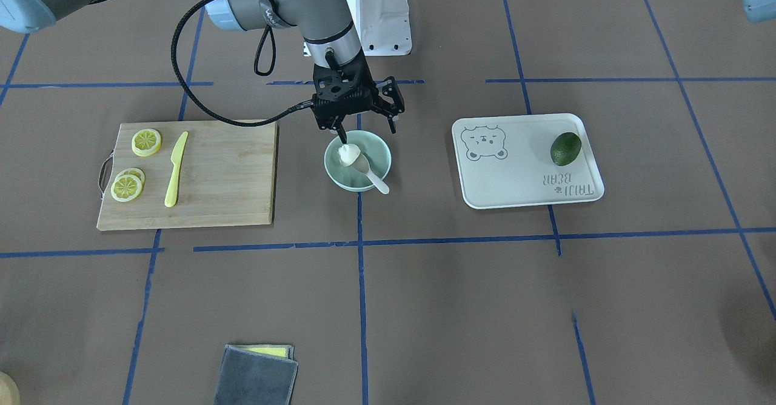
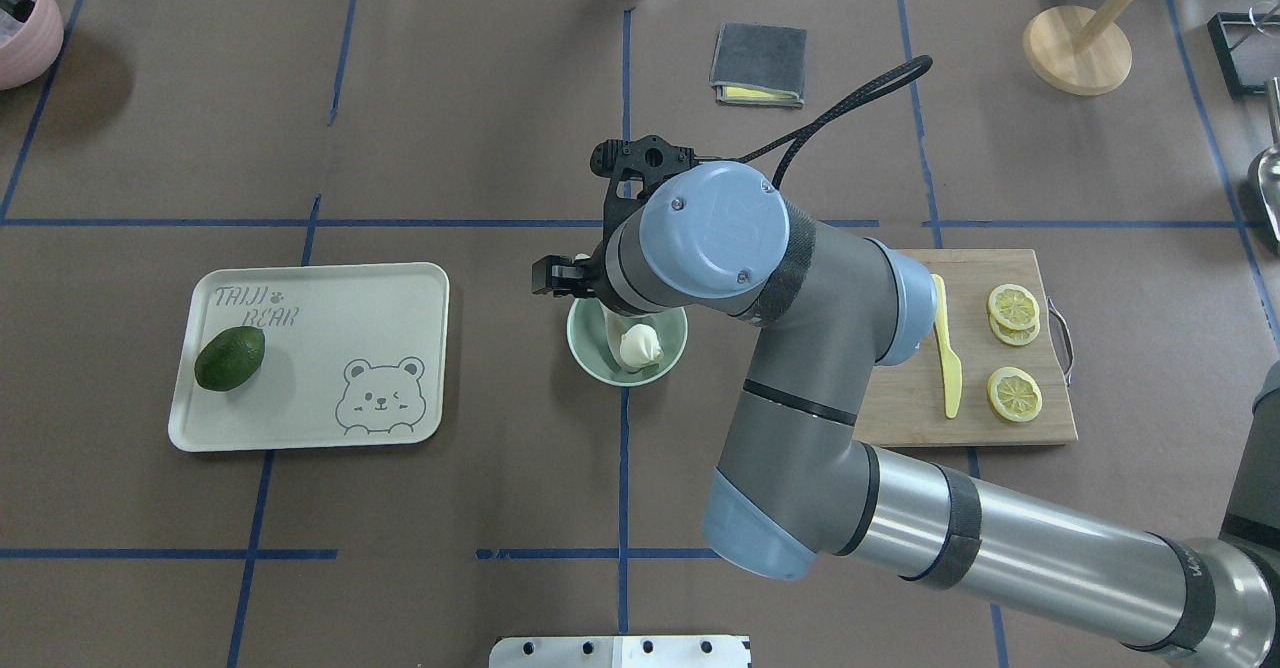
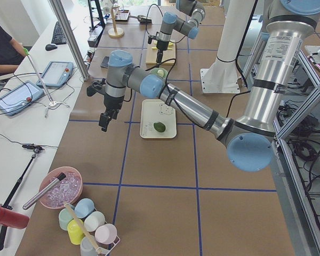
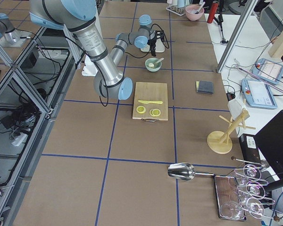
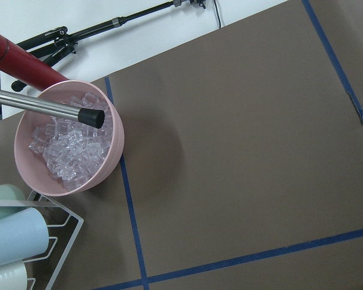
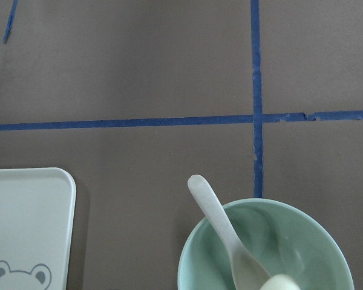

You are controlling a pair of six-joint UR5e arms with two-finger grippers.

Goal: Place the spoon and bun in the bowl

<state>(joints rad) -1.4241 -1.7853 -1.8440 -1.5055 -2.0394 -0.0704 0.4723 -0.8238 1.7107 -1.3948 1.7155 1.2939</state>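
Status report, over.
Right gripper open above bowl. Left gripper far aside, jaws open. Spoon and bun in bowl. Nothing in the way.

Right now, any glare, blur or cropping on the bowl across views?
Front-facing: bowl sharp, evenly lit, no glare. Overhead: right arm hides its far rim. Right wrist: in focus, but bowl cut off at bottom edge; bun barely shows.

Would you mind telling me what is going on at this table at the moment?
The robot's job is to put a spoon and a bun in a bowl, and both are already there. The bun sits in the green bowl at the scoop end of the spoon, whose handle sticks out over the rim. The right hand hangs open and empty just above the bowl. The left hand is off at the table's left end.
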